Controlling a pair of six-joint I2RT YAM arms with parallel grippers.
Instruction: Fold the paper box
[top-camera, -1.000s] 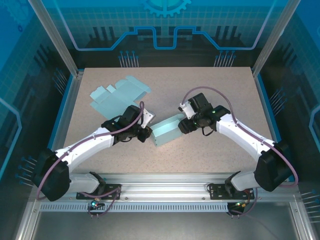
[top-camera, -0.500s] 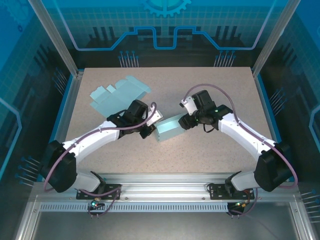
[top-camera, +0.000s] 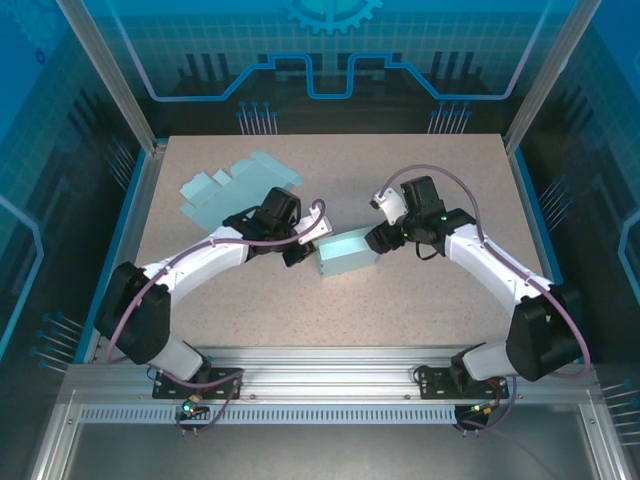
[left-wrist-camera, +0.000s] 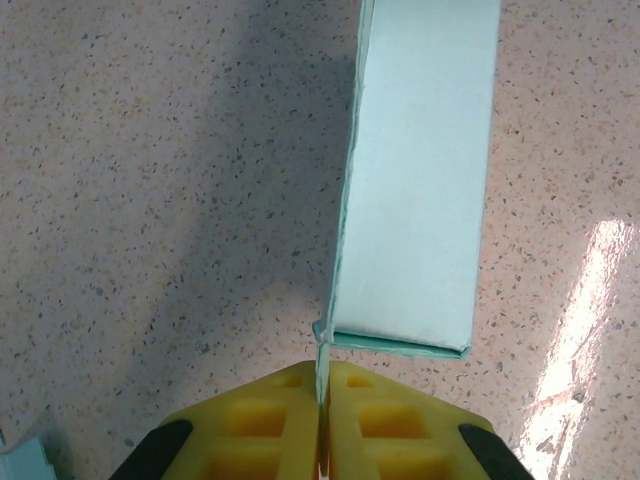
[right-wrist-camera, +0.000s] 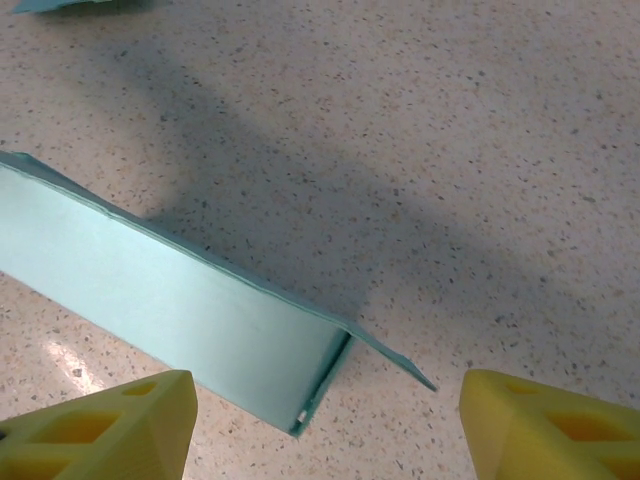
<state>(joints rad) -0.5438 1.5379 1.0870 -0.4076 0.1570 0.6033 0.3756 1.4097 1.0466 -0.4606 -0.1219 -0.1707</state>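
pinching a thin edge at the left end of the paper box (top-camera: 346, 253), the left gripper (top-camera: 303, 244) has its yellow fingers (left-wrist-camera: 262, 420) pressed flat together on that sliver of card, which the left wrist view shows rising straight out of the seam between them. the hold looks meant to move the box and turn it straighter on the table. the box itself lies on the speckled table (top-camera: 450, 180) near its middle, between the two arms. it is a pale green, half-formed sleeve whose long side wall stands upright and whose end toward the right arm is open, with a loose flap (right-wrist-camera: 385, 355) sticking out low over the table. the right gripper (top-camera: 386, 238) hangs just beside that open end with its fingers (right-wrist-camera: 100, 430) spread wide, one to each side of the flap, touching nothing that i can see. standing apart like that probably gives it room to come in around the flap or the wall and press it closed. a second, flat sheet (top-camera: 235, 188) of the same green card lies well apart at the back left of the table, out of the way of both arms. judged from this, the folding is partway: the walls are up, the ends are not yet tucked.
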